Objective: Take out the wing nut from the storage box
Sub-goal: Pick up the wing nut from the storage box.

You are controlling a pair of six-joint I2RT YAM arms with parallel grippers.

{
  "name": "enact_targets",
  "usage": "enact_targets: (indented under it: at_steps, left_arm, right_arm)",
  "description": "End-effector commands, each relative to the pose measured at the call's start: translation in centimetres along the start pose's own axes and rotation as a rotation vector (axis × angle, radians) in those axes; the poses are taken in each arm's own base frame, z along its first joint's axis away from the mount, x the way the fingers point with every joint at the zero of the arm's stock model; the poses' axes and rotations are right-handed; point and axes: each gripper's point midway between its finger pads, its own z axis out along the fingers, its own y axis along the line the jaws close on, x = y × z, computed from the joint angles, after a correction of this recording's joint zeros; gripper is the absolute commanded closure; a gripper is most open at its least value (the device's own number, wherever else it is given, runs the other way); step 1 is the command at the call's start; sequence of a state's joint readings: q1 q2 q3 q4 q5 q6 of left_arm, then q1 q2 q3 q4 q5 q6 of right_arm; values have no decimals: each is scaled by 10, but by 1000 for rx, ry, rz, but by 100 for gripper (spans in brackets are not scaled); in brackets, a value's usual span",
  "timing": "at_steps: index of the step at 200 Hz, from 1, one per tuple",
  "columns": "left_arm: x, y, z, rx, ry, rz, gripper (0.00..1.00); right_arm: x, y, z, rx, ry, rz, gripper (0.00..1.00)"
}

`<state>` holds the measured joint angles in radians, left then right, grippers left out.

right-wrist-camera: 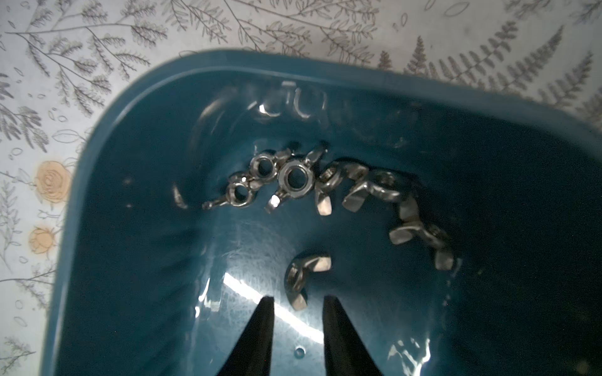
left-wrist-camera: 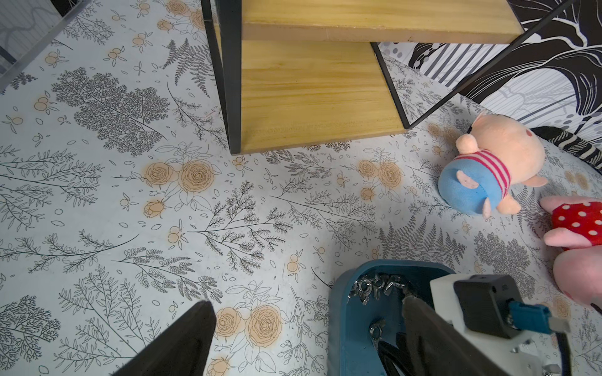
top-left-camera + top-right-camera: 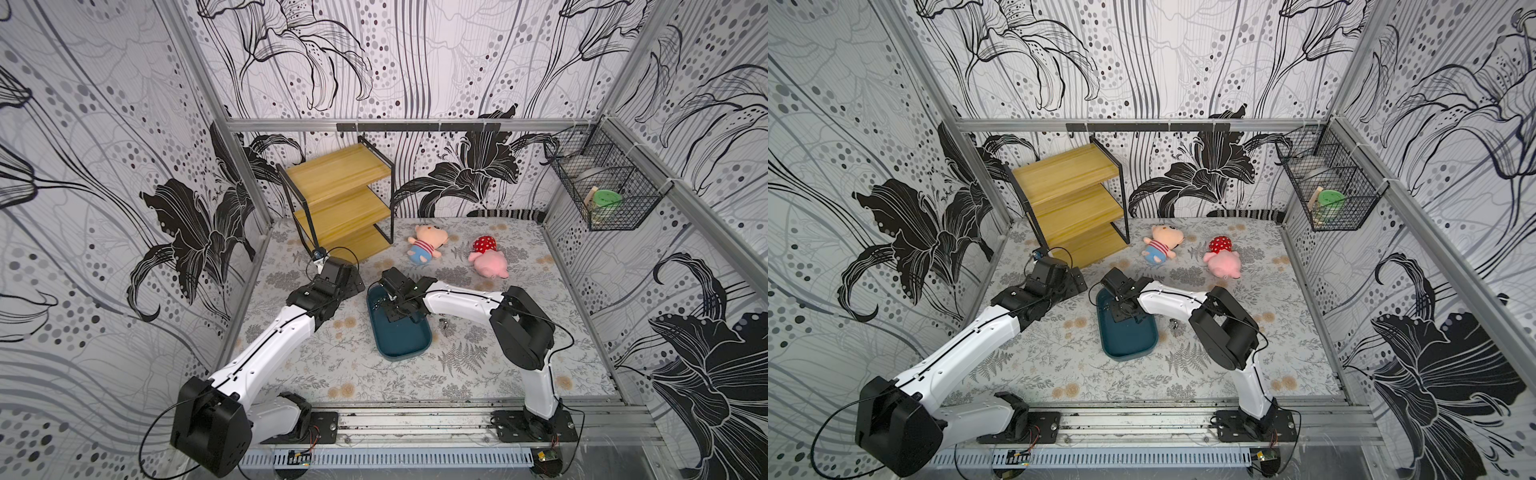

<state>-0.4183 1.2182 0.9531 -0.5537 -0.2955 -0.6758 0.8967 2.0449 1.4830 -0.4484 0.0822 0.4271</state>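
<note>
The storage box (image 3: 405, 347) is a shallow teal tray on the table mat, seen in both top views (image 3: 1129, 343). Several silver wing nuts (image 1: 309, 185) lie clustered at its far end. A single wing nut (image 1: 303, 276) lies apart on the tray floor. My right gripper (image 1: 298, 301) is down inside the box, its jaws a little apart. The single nut sits just ahead of the tips, with one wing reaching between them. My left gripper (image 2: 306, 301) hovers wide open at the box's far left corner (image 2: 338, 293), holding nothing.
A small metal piece (image 3: 444, 325) lies on the mat right of the box. A wooden shelf (image 3: 340, 195) stands at the back left. Two plush toys (image 3: 426, 243) (image 3: 488, 255) lie behind the box. A wire basket (image 3: 602, 183) hangs on the right wall.
</note>
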Motion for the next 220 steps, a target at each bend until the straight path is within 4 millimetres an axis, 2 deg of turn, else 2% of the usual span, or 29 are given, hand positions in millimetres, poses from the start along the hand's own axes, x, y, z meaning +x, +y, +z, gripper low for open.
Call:
enact_targets:
  at_steps: [1,129,183,220]
  left_arm:
    - [-3,2,-4,-2,-19,3,5]
    - [-5,1,-4,-6,-22,10,5]
    - [-4,2,-4,-9,-20,11,5]
    - [-3,3,-3,-9,-19,8,5]
  right_arm:
    - [-6,2,5,6,-12,15,70]
    - [3,-5,29,47,35,21,74]
    - [7,-10,33,56,46,25,84]
    - [3,-9,23,47,27,23,90]
